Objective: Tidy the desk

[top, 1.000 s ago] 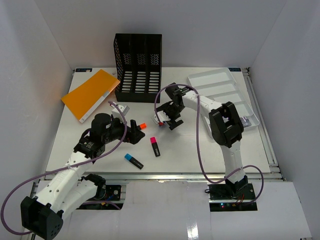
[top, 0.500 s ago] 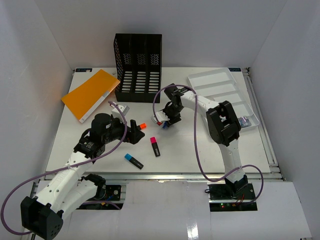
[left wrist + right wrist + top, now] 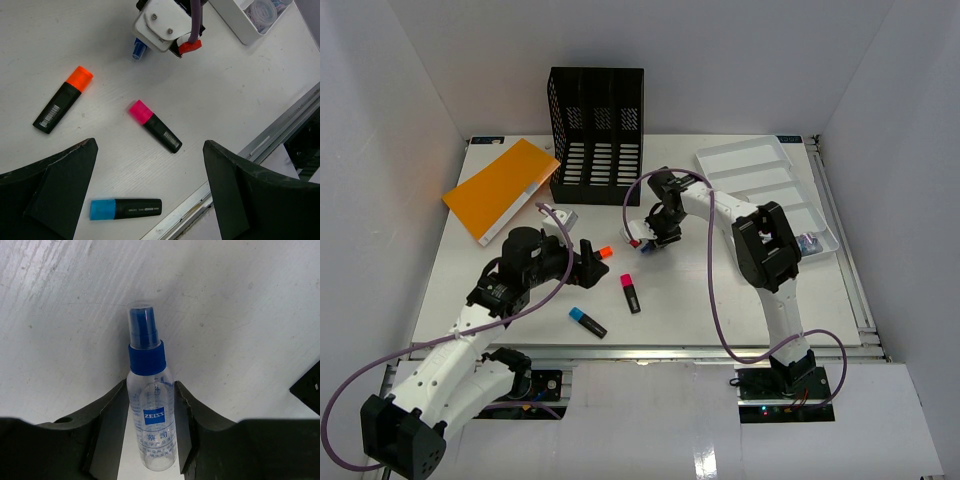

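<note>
The desk (image 3: 720, 290) spreads out in front of the black file rack (image 3: 597, 135), which stands at its back edge. R gripper (image 3: 150, 390), just in front of the rack, pinches a clear spray bottle (image 3: 146, 357) w/ blue cap, lying flat on the desk. L gripper (image 3: 150, 145), farther out from the rack, hangs w/ fingers spread wide over the orange highlighter (image 3: 63, 106), pink highlighter (image 3: 155, 126) & blue highlighter (image 3: 126, 208).

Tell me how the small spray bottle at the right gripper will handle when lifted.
The spray bottle looks clear, round plastic, so probably light but slippery in the right gripper. Lying on its side, it would likely roll if released.
</note>
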{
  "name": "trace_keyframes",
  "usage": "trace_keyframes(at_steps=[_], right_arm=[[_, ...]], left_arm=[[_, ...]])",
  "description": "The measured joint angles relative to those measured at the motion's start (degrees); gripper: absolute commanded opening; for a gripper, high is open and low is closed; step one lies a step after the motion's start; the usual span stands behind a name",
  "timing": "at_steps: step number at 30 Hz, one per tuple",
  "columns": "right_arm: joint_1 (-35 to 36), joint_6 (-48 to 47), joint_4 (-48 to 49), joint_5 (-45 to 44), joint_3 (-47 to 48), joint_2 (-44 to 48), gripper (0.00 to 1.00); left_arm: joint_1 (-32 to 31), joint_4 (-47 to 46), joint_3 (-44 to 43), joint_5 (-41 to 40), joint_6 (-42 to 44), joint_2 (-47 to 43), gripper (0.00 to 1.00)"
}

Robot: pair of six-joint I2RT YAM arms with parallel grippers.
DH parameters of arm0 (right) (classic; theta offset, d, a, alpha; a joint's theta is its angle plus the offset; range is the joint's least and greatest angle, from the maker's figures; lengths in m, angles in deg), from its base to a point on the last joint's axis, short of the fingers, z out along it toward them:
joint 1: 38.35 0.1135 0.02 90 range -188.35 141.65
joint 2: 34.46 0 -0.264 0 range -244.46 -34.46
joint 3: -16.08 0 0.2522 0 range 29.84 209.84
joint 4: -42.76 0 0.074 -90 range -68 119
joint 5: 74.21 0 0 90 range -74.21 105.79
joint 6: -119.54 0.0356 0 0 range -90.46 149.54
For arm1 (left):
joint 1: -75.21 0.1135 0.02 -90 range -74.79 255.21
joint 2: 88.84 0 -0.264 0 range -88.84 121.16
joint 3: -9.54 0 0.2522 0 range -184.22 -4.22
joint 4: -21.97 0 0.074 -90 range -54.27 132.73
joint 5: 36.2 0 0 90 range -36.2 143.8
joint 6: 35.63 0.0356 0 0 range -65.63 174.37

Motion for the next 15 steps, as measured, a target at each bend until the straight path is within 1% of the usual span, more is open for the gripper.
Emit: trace_keyframes(at_steps=[7,15], right_arm=[[-0.16,7.66,0.13,1.27,-1.89,1.9,0.22],[-1.91,14.95,0.85,4.31,-5.11,11.81,0.21]], left_arm=[[0.0,0.14,0.0,-0.33,0.0,-1.12,0.98],[0.0,0.13,0.0,-0.47,0.0,-2.12,0.98]])
